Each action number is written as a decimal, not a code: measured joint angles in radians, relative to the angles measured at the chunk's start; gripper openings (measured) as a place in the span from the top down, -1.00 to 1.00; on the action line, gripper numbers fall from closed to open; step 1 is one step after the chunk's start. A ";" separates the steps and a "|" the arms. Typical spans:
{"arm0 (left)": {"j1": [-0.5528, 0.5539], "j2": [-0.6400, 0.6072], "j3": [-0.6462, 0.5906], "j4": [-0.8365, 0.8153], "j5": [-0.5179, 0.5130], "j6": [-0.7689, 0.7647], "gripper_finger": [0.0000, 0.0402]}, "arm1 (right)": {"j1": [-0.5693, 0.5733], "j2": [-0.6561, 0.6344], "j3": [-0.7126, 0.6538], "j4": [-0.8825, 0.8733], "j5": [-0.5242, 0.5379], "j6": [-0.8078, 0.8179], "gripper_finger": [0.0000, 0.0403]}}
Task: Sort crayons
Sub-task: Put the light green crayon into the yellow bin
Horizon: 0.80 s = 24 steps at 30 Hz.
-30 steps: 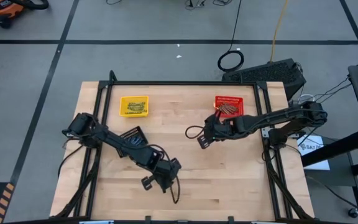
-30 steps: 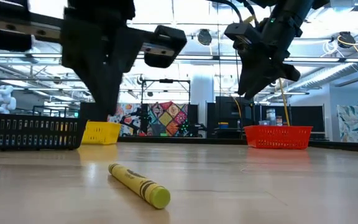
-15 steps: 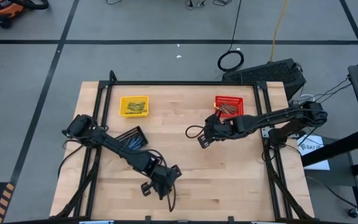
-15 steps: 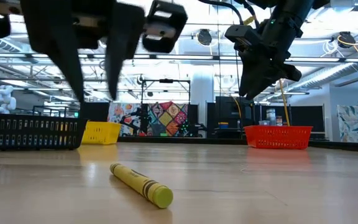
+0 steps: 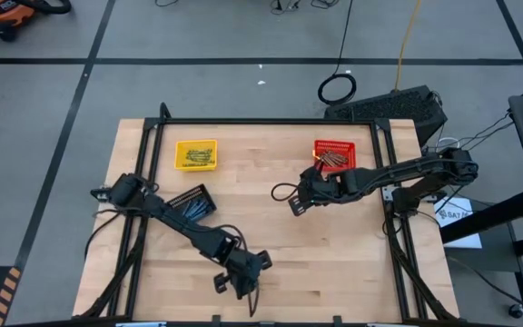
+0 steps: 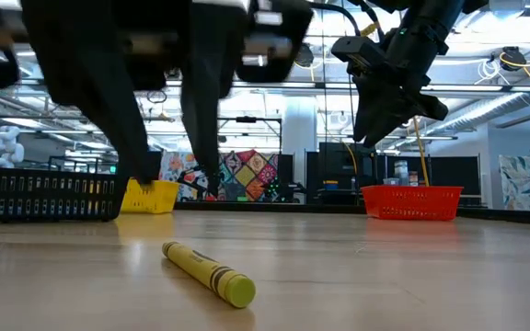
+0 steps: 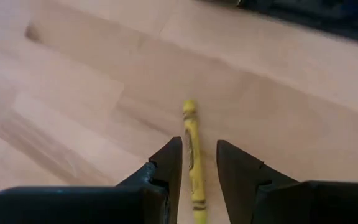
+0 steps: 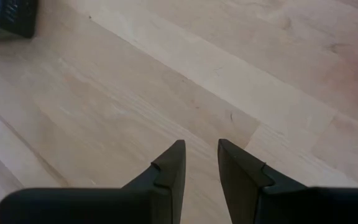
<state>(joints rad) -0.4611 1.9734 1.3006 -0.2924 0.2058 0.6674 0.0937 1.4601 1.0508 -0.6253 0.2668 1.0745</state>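
Left tool (image 7: pixel 197 163) slightly open over yellow crayon (image 7: pixel 192 149), no grip; right tool (image 8: pixel 199 158) slightly open, empty.

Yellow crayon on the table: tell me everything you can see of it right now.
The yellow crayon is a thin stick in a yellow paper wrapper with dark print bands, its blunt end toward the low camera. It lies flat on the bare wooden table, alone. The left gripper hovers above it, fingers open either side of its line, not touching it.

one loose yellow crayon (image 6: pixel 207 272), three baskets (image 5: pixel 195 153), two arms (image 5: pixel 180 221)
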 joint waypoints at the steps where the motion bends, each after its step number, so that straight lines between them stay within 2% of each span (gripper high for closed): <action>1: 0.005 0.009 0.000 -0.001 0.000 -0.001 0.51 | 0.000 0.000 0.000 0.000 0.000 0.007 0.59; 16: 0.042 0.018 0.000 -0.027 0.048 -0.006 0.51 | 0.000 0.000 0.000 -0.004 -0.001 0.010 0.59; 24: 0.041 0.085 0.000 0.004 0.030 -0.006 0.51 | 0.000 0.000 0.001 -0.008 -0.002 0.010 0.59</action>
<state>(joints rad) -0.4202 2.0586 1.3007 -0.2884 0.2359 0.6611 0.0937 1.4605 1.0515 -0.6330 0.2653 1.0847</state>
